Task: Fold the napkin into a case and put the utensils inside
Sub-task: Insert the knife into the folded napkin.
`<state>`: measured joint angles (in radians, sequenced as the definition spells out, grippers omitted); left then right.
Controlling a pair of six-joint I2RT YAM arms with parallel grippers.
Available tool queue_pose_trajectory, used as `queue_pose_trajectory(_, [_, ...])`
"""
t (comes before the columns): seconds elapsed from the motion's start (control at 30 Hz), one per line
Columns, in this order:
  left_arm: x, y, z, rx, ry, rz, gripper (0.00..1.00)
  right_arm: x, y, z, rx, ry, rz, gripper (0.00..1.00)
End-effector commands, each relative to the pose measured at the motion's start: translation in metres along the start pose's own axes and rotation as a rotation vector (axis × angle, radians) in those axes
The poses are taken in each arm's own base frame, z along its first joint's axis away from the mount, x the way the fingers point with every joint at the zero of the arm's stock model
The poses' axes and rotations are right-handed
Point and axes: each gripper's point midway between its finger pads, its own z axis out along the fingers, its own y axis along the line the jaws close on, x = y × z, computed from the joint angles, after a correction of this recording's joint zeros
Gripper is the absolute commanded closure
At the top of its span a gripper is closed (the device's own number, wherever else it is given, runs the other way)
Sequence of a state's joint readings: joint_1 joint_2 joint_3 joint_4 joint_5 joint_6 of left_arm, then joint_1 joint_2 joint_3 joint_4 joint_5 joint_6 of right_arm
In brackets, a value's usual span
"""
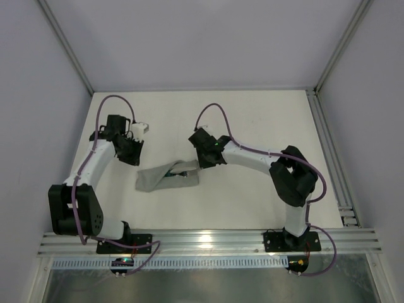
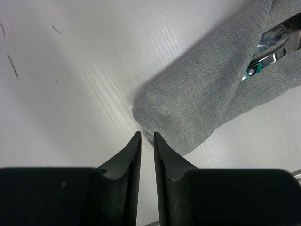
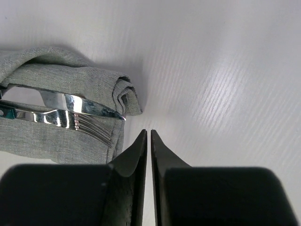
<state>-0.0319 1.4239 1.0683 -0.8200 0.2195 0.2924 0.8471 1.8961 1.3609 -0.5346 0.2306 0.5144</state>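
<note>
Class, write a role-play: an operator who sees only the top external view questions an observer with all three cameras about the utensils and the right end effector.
Operator: Which ends of the utensils show?
Observer: Right wrist view: the tines of the fork and the blade of the knife show inside the grey case through the gap in its side.
Operator: Is the right end effector gripping anything?
Observer: No; the right end effector is shut on nothing, over the table beside the case.

White tubular left arm (image 1: 95,161) and right arm (image 1: 252,156) with black joints; purple cables (image 1: 213,108) along both; black tapered fingers (image 2: 123,162); possibly a green wrist light (image 1: 218,144).
</note>
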Motion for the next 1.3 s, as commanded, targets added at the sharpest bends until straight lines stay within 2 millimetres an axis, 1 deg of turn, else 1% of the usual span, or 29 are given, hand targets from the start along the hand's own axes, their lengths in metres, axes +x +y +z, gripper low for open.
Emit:
queue_pose_trajectory(0.0, [0.001,0.003,-0.004,-0.012,0.004,0.003,0.82,-0.010,0.009,-0.006,-0.019,-0.045,0.008,0.91])
queue_pose_trajectory(0.03, [0.002,0.003,-0.003,-0.011,0.007,0.001,0.82,-0.006,0.011,-0.001,-0.021,-0.030,0.004,0.93])
queue_pose_trajectory(0.17, [0.003,0.006,-0.002,-0.027,0.014,0.000,0.82,-0.001,0.027,0.005,-0.067,-0.007,-0.002,0.97])
queue_pose_trajectory(0.23, [0.007,0.006,0.001,-0.025,0.028,0.001,0.82,0.003,0.028,0.009,-0.068,0.012,-0.001,0.97])
queue_pose_trajectory(0.33, [0.011,0.007,0.003,-0.029,0.039,0.005,0.82,0.004,0.027,0.010,-0.059,0.007,-0.005,0.97])
queue_pose_trajectory(0.43, [0.017,0.005,0.008,-0.017,0.055,0.005,0.85,-0.003,0.028,0.010,-0.061,-0.011,-0.006,0.97])
queue_pose_trajectory(0.47, [0.022,0.002,0.011,-0.005,0.070,0.002,0.86,-0.003,0.030,0.013,-0.064,-0.007,-0.010,0.97])
queue_pose_trajectory(0.5, [0.024,0.001,0.013,0.004,0.076,0.001,0.87,-0.002,0.033,0.014,-0.077,0.001,-0.010,0.97])
queue_pose_trajectory(0.53, [0.026,0.000,0.015,0.010,0.079,-0.002,0.88,-0.005,0.037,0.014,-0.088,-0.005,-0.009,0.97])
queue_pose_trajectory(0.57, [0.030,-0.001,0.017,0.016,0.091,-0.006,0.88,-0.004,0.039,0.018,-0.090,0.003,-0.012,0.97])
queue_pose_trajectory(0.63, [0.032,-0.002,0.019,0.017,0.094,-0.008,0.89,-0.007,0.045,0.020,-0.099,0.000,-0.019,0.97])
queue_pose_trajectory(0.7, [0.035,-0.002,0.021,0.020,0.101,-0.007,0.90,-0.003,0.050,0.025,-0.103,0.016,-0.037,0.97])
queue_pose_trajectory(0.77, [0.038,-0.002,0.022,0.017,0.110,-0.004,0.92,-0.005,0.057,0.027,-0.117,0.017,-0.039,0.97])
queue_pose_trajectory(0.87, [0.045,-0.001,0.023,0.010,0.126,0.004,0.98,-0.010,0.061,0.028,-0.125,0.006,-0.041,0.97])
queue_pose_trajectory(0.93, [0.050,-0.002,0.023,0.011,0.135,0.007,1.00,-0.019,0.062,0.026,-0.122,-0.014,-0.055,0.97])
queue_pose_trajectory(1.07, [0.054,-0.003,0.021,0.007,0.135,0.001,1.00,-0.034,0.061,0.021,-0.106,-0.049,-0.077,0.97])
queue_pose_trajectory(1.13, [0.055,-0.002,0.020,-0.005,0.135,-0.002,1.00,-0.035,0.060,0.019,-0.097,-0.048,-0.089,0.97])
queue_pose_trajectory(1.2, [0.056,0.000,0.018,-0.019,0.134,-0.008,1.00,-0.039,0.054,0.015,-0.079,-0.059,-0.091,0.95])
queue_pose_trajectory(1.23, [0.057,0.003,0.017,-0.024,0.133,-0.019,1.00,-0.038,0.048,0.015,-0.065,-0.057,-0.086,0.93])
queue_pose_trajectory(1.27, [0.057,0.004,0.016,-0.029,0.132,-0.023,1.00,-0.044,0.043,0.007,-0.064,-0.078,-0.076,0.90])
